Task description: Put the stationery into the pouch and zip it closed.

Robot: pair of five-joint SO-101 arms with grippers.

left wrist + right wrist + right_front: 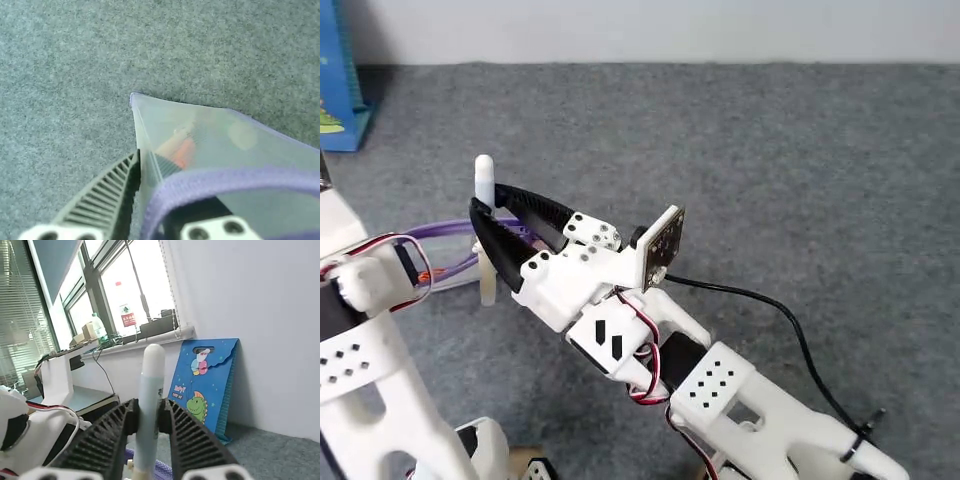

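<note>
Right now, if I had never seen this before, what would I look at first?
Probably the white stick, held upright in the right pincer at the left of the high view. Next comes the see-through pouch with its purple edge, pinched by the left pincer, with something orange showing inside it.

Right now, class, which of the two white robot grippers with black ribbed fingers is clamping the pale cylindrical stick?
The right gripper: it pinches the pale cylindrical stick, whereas the left gripper holds the clear purple-edged plastic pouch.
</note>
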